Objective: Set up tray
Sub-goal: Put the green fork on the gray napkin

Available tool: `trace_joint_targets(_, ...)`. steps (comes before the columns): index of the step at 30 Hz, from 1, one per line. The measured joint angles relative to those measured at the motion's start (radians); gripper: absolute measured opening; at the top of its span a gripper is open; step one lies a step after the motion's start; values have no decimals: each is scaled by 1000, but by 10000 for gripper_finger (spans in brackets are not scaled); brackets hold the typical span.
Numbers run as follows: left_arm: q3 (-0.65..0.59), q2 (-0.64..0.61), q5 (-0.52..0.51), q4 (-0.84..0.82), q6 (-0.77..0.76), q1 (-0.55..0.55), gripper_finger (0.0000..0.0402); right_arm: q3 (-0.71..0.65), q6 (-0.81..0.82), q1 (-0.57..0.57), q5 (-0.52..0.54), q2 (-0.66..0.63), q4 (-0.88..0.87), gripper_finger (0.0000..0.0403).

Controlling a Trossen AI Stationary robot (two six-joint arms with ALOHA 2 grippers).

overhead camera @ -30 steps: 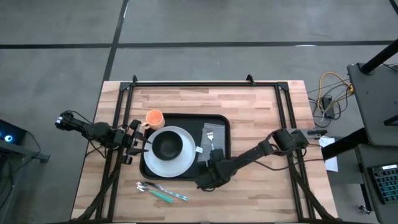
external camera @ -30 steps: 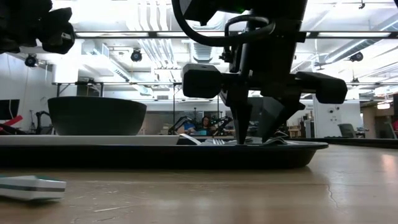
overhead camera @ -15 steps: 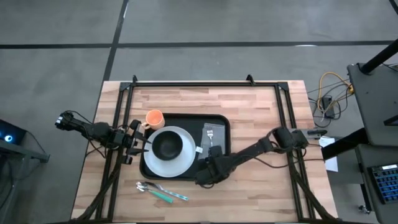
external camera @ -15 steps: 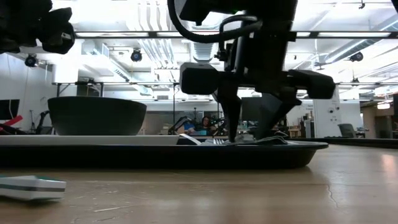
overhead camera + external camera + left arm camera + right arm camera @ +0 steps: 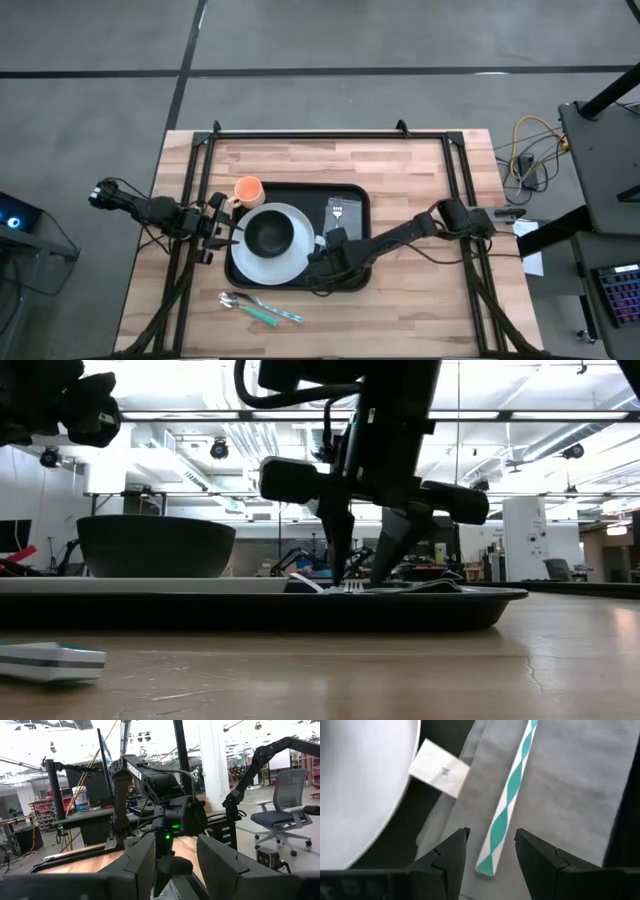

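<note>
The black tray [image 5: 300, 195] lies mid-table and carries a white plate [image 5: 245, 268] with a dark bowl [image 5: 268, 235] on it. A folded grey napkin [image 5: 560, 785] lies flat on the tray's right part. On the napkin rests a fork with a teal-and-white handle [image 5: 507, 795]. My right gripper [image 5: 490, 862] points steeply down over the handle's near end, open, with a finger on either side and clear of it. In the low view it [image 5: 360, 572] stands just above the tray. My left gripper [image 5: 215, 228] waits open at the table's left edge.
An orange cup [image 5: 248, 190] stands in the tray's far left corner. A spoon [image 5: 235, 299] and a teal-handled utensil [image 5: 272, 315] lie on the wood near the front edge. A white tag [image 5: 439, 767] lies between plate and napkin.
My right gripper has moved toward the table's left edge and a little toward the far edge, over the tray, rolling its wrist somewhat. The fork and napkin lie where they were.
</note>
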Motion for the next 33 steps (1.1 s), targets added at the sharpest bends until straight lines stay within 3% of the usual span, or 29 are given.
trace_joint_targets(8,0,0,0,-14,0,0,126,0,-9,-10,34,0,-17,143)
trace_joint_targets(33,0,0,0,-14,-8,0,126,-32,-128,-109,-7,5,-6,105)
